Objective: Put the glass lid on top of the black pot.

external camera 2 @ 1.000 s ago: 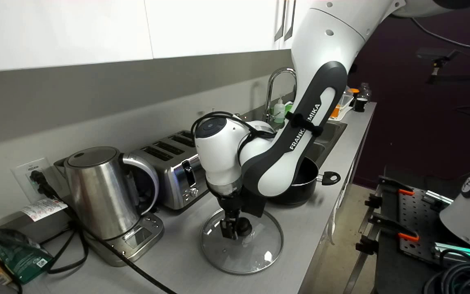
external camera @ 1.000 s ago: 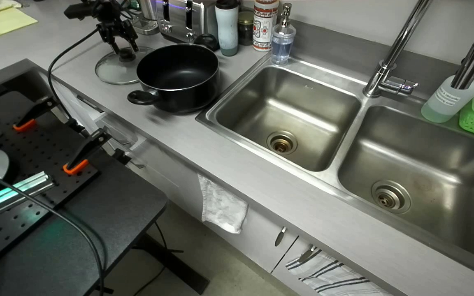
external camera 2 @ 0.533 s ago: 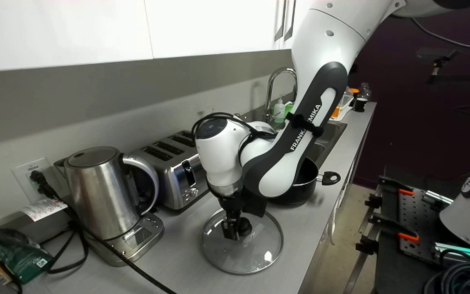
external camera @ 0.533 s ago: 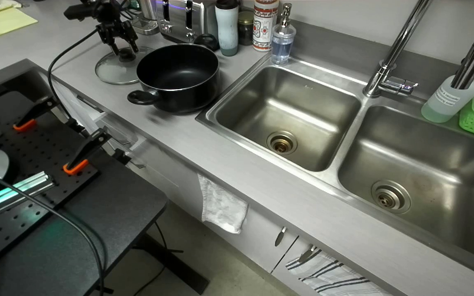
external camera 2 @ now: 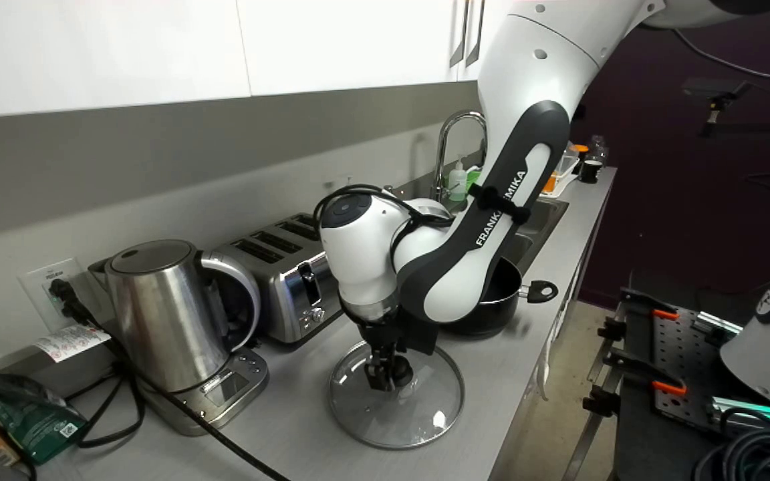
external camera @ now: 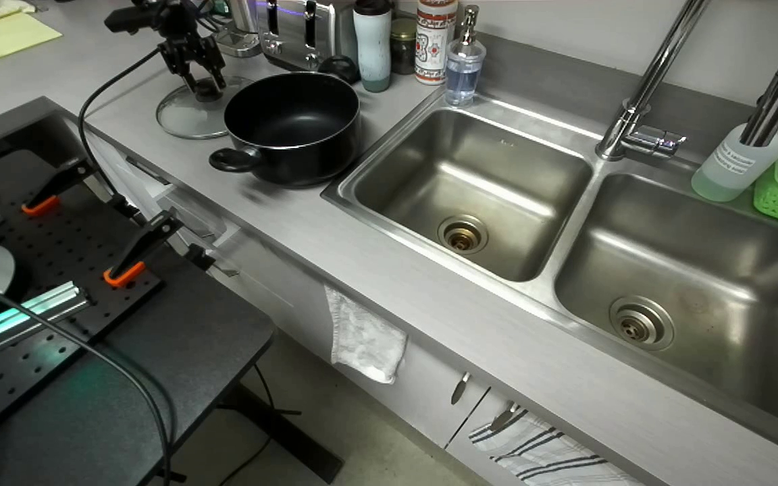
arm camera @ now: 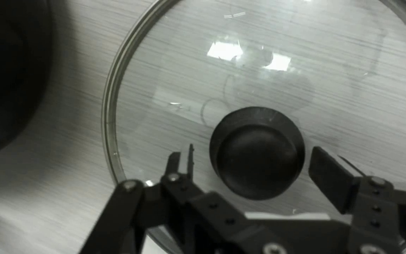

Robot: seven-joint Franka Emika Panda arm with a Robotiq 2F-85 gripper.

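Observation:
The glass lid (external camera: 179, 120) lies flat on the counter beside the black pot, also seen in an exterior view (external camera 2: 418, 417) and the wrist view (arm camera: 160, 88). Its dark knob (arm camera: 257, 155) points up. The black pot (external camera: 301, 158) stands upright and uncovered, with its inside bare. The arm partly hides the pot (external camera 2: 492, 317) in an exterior view. Part of the pot (arm camera: 9, 70) shows at the wrist view's left edge. My gripper (arm camera: 250, 151) is open, with one finger on each side of the knob and a visible gap on both sides. It also shows in both exterior views (external camera: 206, 82) (external camera 2: 385, 375).
A toaster (external camera 2: 285, 274) and a steel kettle (external camera 2: 158, 321) stand along the wall behind the lid. A tumbler (external camera: 372, 47) and a soap bottle (external camera: 464, 71) stand behind the pot. The steel sink (external camera: 396, 223) lies beside the pot. A black cord (external camera 2: 218, 434) crosses the counter.
My gripper has shifted very slightly, a little lower around the knob. The lid and the pot have not moved.

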